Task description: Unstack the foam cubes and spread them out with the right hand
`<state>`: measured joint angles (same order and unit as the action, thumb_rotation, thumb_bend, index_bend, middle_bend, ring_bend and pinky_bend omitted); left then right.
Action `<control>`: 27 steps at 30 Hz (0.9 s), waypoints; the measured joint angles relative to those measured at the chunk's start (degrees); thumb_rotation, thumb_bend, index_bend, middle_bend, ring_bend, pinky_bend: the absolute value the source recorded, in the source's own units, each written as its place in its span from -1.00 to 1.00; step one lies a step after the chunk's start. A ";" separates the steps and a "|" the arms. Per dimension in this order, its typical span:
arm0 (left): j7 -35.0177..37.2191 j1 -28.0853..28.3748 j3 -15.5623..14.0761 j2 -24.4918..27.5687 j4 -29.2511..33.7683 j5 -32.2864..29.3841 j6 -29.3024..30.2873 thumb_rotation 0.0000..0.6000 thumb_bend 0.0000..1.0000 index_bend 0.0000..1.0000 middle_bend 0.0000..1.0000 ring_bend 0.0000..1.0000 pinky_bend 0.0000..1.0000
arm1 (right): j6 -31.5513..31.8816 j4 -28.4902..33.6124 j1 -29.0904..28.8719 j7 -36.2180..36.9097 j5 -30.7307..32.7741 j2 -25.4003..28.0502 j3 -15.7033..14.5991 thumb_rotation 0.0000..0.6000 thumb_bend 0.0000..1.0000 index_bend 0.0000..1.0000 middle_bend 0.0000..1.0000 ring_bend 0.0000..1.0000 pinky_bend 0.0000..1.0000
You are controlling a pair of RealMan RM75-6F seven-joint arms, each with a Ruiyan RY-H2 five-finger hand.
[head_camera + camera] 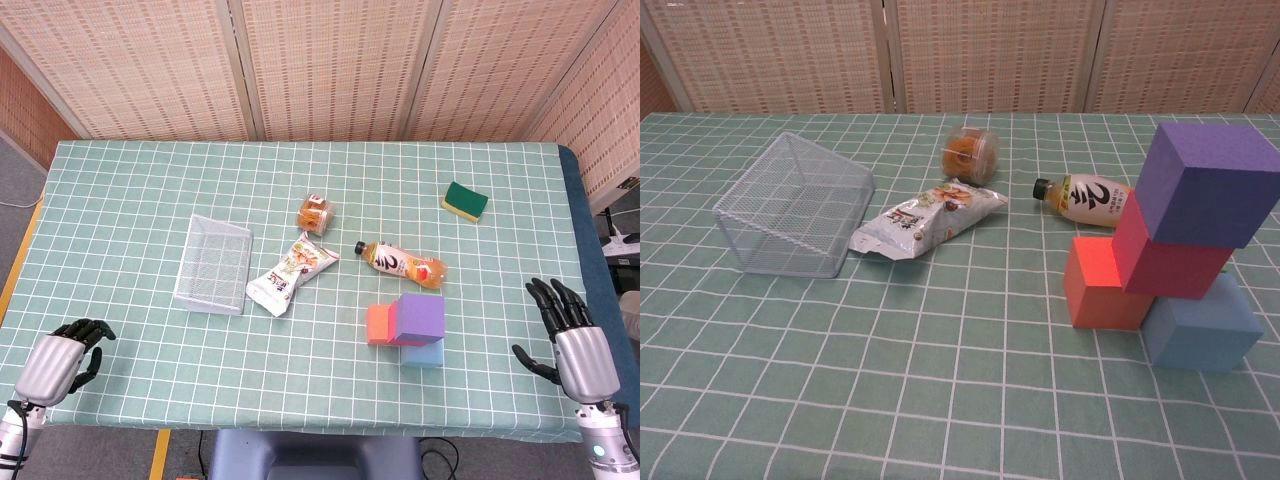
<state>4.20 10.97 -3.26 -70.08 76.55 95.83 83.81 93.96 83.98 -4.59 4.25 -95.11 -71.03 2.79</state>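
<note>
1. Green checked tablecloth [150, 180]; the stacked foam cubes sit near right: purple foam cube [1207, 183] atop red foam cube [1160, 262], over orange foam cube [1102, 285] and blue foam cube [1200, 322].
2. Right hand [572, 335]: fingers apart, empty. Left hand [62, 358]: curled, empty.
3. Risk: the overhanging stack may topple onto the plastic drink bottle [402, 264] lying just behind it.

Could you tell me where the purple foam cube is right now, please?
The purple cube tops the stack, resting on the red cube, right of centre in both views, just in front of the bottle.
</note>
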 measured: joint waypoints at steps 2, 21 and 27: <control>-0.17 0.05 -0.07 -0.02 0.09 0.11 -0.08 1.00 0.36 -0.17 -0.32 -0.39 -0.05 | -0.19 0.15 0.08 0.06 0.19 0.19 0.00 1.00 -0.82 -0.88 -0.87 -1.00 -0.74; -0.13 0.26 -0.28 0.18 0.56 -0.21 -1.18 1.00 0.36 -0.17 -0.31 -0.39 -0.05 | -0.39 -0.90 -1.50 10.36 -6.24 2.64 -2.80 1.00 -0.86 -0.97 -0.87 -1.00 -0.79; -0.70 0.21 -0.61 0.49 1.26 0.55 -0.71 1.00 0.36 -0.17 -0.31 -0.39 -0.05 | 2.35 -4.13 -2.89 18.43 -10.36 1.85 -3.88 1.00 -0.87 -0.97 -0.87 -1.00 -0.81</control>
<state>3.50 11.18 -3.87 -69.58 77.81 96.38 83.10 96.30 79.85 -7.47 22.69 -105.47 -69.18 -1.09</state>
